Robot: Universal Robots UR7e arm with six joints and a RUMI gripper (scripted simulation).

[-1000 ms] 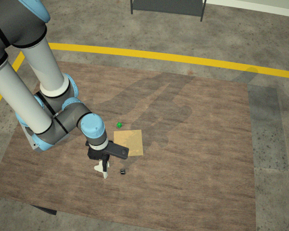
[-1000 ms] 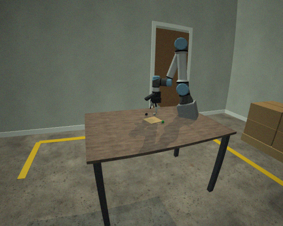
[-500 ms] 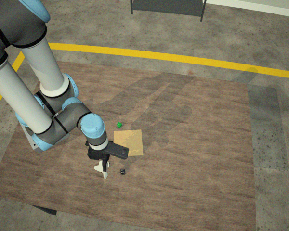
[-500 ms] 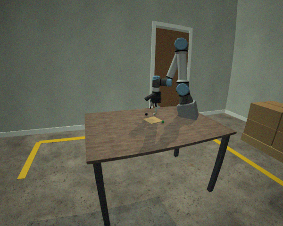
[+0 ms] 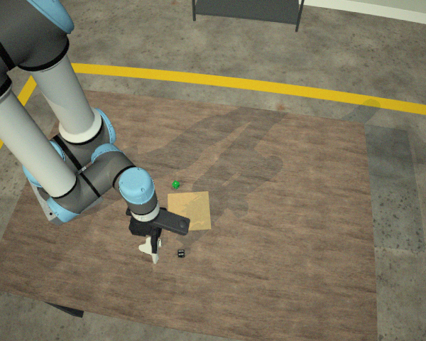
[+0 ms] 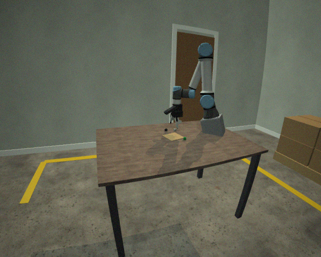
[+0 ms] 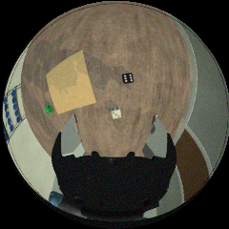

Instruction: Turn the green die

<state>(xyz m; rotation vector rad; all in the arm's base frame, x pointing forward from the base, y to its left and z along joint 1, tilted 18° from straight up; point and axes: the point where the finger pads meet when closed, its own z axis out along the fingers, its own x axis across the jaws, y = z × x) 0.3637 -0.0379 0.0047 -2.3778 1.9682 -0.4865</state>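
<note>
Altogether 3 dice on the wooden table (image 5: 286, 220): 1 green die (image 5: 175, 184), 1 black die (image 5: 181, 252), 1 white die (image 7: 115, 114). Also 1 tan mat (image 5: 189, 210), square and flat, and 1 arm ending in 1 gripper (image 5: 151, 251).

Green die: small, bright green, resting on bare wood just off the mat's far-left corner in the top view, close to the mat edge but not on it. Pips too small to read in any view. Seen in the wrist view as a green speck (image 7: 49, 109) beside the mat's lower-left corner (image 7: 70, 83), and in the exterior view (image 6: 184, 138) just to the right of the mat (image 6: 173, 136).

Black die: apart from the mat, near its lower-left corner in the top view; white pips visible on top in the wrist view (image 7: 127, 78), looking like 6, though small.

White die: hidden under the gripper in the top view; in the wrist view lying ahead of the fingers, between their lines, top number unclear.

Gripper (image 7: 114, 131): spread fully wide, nothing between the fingers, hanging above the table left of the black die.
</note>
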